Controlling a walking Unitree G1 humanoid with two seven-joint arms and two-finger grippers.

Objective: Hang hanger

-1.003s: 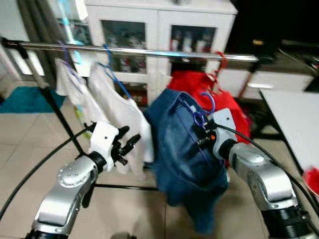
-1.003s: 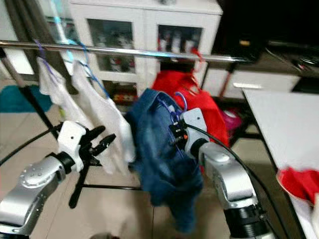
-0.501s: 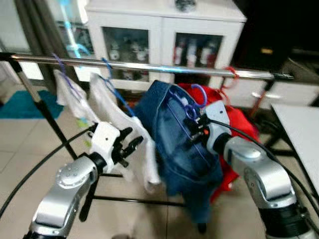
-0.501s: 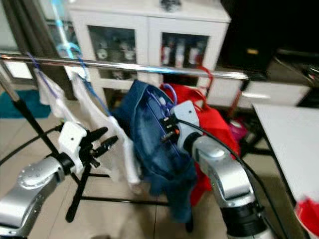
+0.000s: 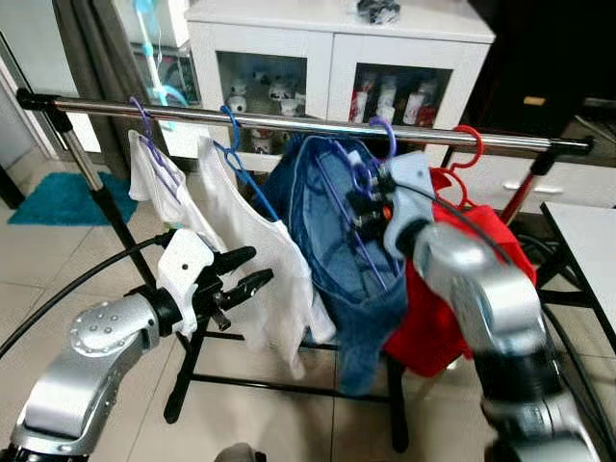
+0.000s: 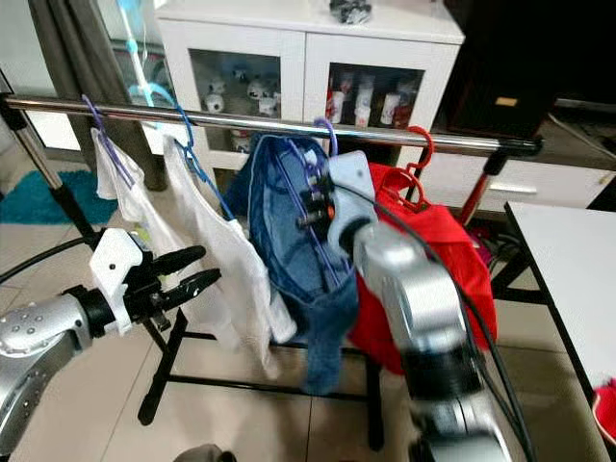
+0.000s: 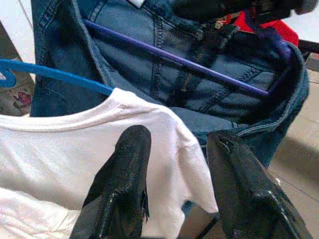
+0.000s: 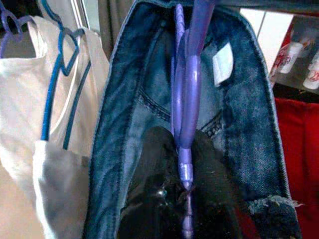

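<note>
Purple hanger [image 5: 358, 183] with jeans [image 5: 332, 231] pinched in right claw [image 5: 364, 204], left claw [image 5: 243, 274] parted, empty

A white cabinet [image 5: 337, 48] with glass doors stands at the back, small figures and cups behind the glass. To its left hang dark grey curtains [image 5: 96, 58]. The floor [image 5: 58, 250] is pale beige tile, with a teal rug [image 5: 53, 197] lying at the left. A white table [image 6: 577, 260] corner shows at the right, and a dark area [image 6: 539, 58] lies beside the cabinet.
</note>
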